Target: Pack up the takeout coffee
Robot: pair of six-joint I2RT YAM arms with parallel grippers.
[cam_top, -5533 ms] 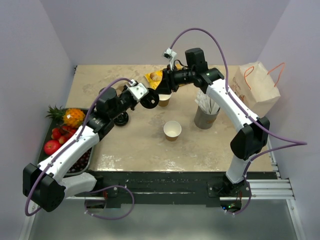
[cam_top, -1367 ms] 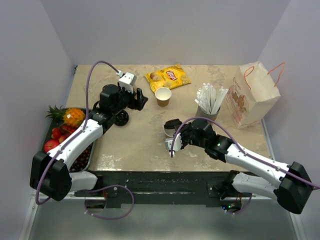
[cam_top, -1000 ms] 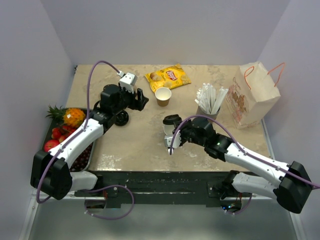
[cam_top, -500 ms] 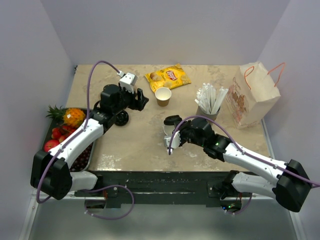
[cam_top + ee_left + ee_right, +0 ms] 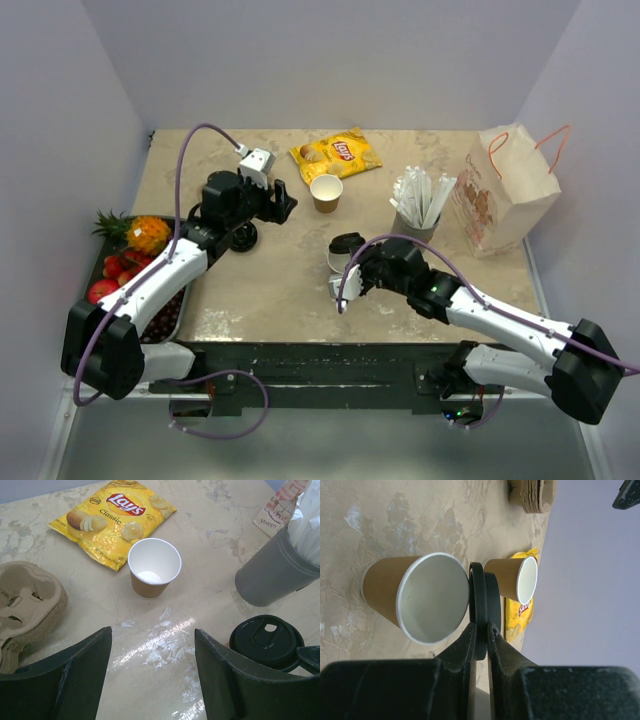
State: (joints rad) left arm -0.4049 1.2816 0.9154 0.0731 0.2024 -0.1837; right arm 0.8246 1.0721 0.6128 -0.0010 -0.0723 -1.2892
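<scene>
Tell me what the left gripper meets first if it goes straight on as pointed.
Most likely the open paper cup by the chips bag, straight ahead of the left gripper between its open jaws. Depth is unclear; it may touch the table first.

The right fingers point(image 5: 464, 647) cover part of the black lid point(image 5: 482, 595).

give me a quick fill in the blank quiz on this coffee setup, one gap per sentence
The right tool is shut on the black ___.
The left tool is ___ and holds nothing.
The chips bag is ___ in colour.
The grey cup holds white wrapped ___.
Missing words: lid, open, yellow, straws.
</scene>
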